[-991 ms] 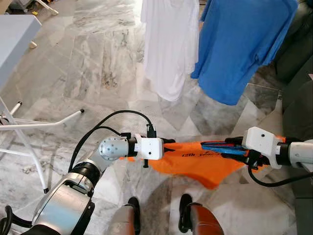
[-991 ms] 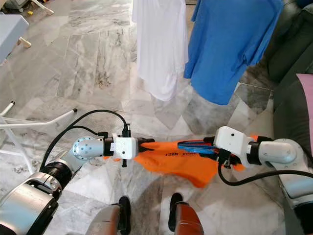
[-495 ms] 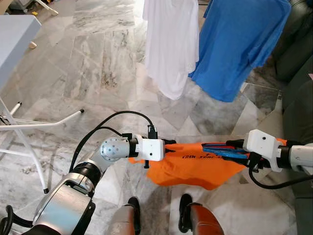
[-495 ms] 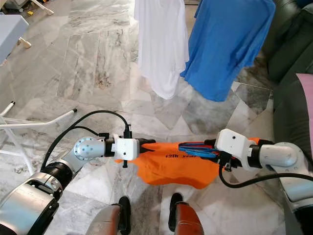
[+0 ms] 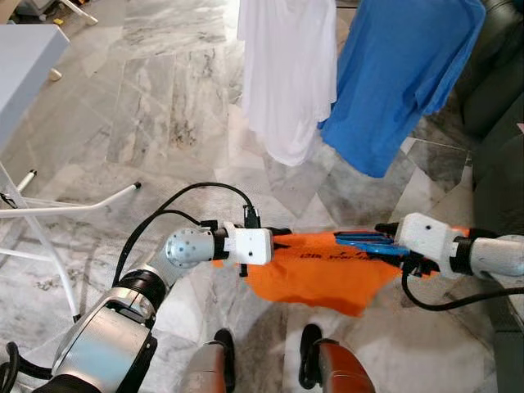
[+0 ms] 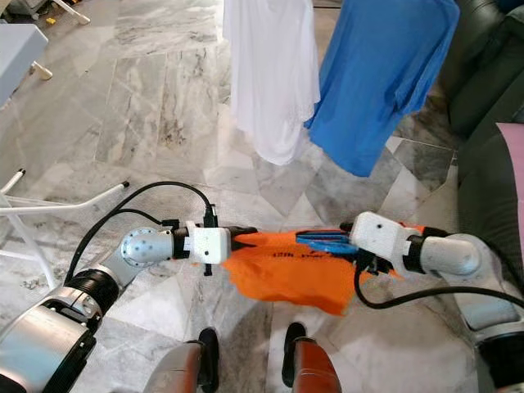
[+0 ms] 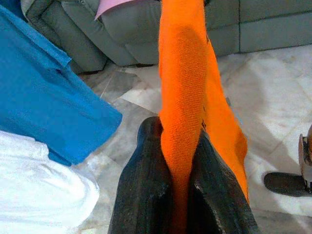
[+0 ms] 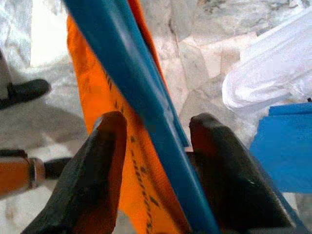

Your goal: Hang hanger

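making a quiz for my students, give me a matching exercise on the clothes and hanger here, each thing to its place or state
Things:
1. orange shirt
2. blue hanger
3. white shirt
4. blue shirt

Places or states:
A. hanging ahead, beside the dark sofa
B. lying between the right gripper fingers
C. pinched by the left gripper
D. hanging ahead, to the left of another hung shirt

Pairs: 1-C, 2-B, 3-D, 4-A

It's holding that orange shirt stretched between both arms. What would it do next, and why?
Probably lift both arms toward the hanging clothes. The left gripper pinches the orange shirt, the right gripper straddles the blue hanger, and the white shirt and blue shirt hang ahead.
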### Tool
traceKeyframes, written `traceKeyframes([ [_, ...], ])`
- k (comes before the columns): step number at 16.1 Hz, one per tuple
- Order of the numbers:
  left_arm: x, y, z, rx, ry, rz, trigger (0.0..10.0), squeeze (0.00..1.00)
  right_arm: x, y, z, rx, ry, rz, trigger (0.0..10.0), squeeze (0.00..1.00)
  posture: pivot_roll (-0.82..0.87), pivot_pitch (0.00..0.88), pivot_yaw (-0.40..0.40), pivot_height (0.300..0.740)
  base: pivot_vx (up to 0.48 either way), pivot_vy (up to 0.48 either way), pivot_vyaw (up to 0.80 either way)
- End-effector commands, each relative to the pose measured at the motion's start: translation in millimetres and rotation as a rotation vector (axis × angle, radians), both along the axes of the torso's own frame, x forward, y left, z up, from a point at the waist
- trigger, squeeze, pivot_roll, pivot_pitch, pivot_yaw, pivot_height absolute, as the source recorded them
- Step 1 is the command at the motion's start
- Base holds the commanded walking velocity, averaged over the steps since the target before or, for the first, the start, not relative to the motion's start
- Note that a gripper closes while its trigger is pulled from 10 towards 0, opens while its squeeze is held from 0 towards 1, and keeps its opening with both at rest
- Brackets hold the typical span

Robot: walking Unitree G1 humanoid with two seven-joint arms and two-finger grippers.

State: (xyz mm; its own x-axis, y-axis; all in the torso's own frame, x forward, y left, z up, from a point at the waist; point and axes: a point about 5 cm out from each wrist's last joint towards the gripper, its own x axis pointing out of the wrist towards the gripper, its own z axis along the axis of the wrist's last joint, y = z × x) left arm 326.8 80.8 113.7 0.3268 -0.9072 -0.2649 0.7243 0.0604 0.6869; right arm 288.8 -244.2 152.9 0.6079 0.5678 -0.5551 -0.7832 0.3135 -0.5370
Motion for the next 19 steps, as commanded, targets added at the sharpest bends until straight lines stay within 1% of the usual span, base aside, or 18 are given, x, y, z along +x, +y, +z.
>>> traceKeyframes([
  [1,0.0,-3.6,5.6,-0.027,-0.027,-0.017,0.0,0.00,-2.6,2.9,-3.5,-0.038,0.019,0.039,10.0,1.00,-0.18,0.274,0.091,0.740,0.000,0.000,0.00],
  [2,0.2,-3.5,5.7,-0.027,-0.027,-0.017,0.0,0.00,-0.8,2.8,-2.1,-0.046,0.008,0.038,10.0,1.00,-0.19,0.274,0.093,0.740,0.000,0.000,0.00],
  [3,0.3,-3.6,5.7,-0.024,-0.029,-0.017,0.0,0.00,2.4,3.9,-0.6,-0.047,0.008,0.041,10.0,0.97,-0.19,0.274,0.095,0.740,0.000,0.000,0.00],
  [4,0.4,-3.9,5.8,-0.023,-0.030,-0.018,0.0,0.00,3.1,4.3,-0.9,-0.046,0.016,0.045,9.9,0.96,-0.19,0.273,0.097,0.740,0.000,0.000,0.00],
  [5,0.5,-4.5,6.1,-0.023,-0.031,-0.018,0.0,0.00,3.0,3.4,-2.2,-0.073,0.027,0.062,4.8,0.69,-0.19,0.274,0.096,0.740,0.000,0.000,0.00],
  [6,0.4,-4.9,5.7,-0.020,-0.030,-0.019,0.0,0.00,4.0,2.3,-0.7,-0.075,0.028,0.062,0.0,0.48,-0.19,0.274,0.096,0.740,0.000,0.000,0.00],
  [7,-0.4,-4.5,4.2,-0.016,-0.027,-0.020,0.0,0.00,6.0,2.1,2.8,-0.090,0.024,0.068,0.0,0.00,-0.19,0.275,0.095,0.740,0.000,0.000,0.00],
  [9,-1.3,-3.6,1.6,-0.009,-0.021,-0.018,0.0,0.00,7.2,2.4,7.4,-0.105,0.028,0.083,0.0,0.00,-0.19,0.275,0.096,0.740,0.000,0.000,0.00],
  [11,-1.4,-2.7,1.0,-0.006,-0.018,-0.017,0.0,0.00,7.6,-1.8,8.1,-0.132,0.031,0.084,0.0,0.00,-0.19,0.276,0.095,0.740,0.000,0.000,0.00],
  [14,-1.6,-0.8,-0.1,0.002,-0.017,-0.014,0.0,0.00,6.0,-4.4,9.8,-0.130,0.030,0.078,0.0,0.00,-0.19,0.276,0.098,0.740,0.000,0.000,0.00],
  [16,-1.6,-0.1,-0.7,0.007,-0.015,-0.013,0.0,0.00,3.8,-11.0,8.7,-0.139,0.038,0.060,0.0,0.00,-0.19,0.277,0.099,0.740,0.000,0.000,0.00],
  [19,-1.4,0.5,-1.0,0.013,-0.015,-0.012,0.0,0.00,0.6,-13.3,6.9,-0.136,0.048,0.053,0.0,0.00,-0.19,0.277,0.102,0.740,0.000,0.000,0.00],
])
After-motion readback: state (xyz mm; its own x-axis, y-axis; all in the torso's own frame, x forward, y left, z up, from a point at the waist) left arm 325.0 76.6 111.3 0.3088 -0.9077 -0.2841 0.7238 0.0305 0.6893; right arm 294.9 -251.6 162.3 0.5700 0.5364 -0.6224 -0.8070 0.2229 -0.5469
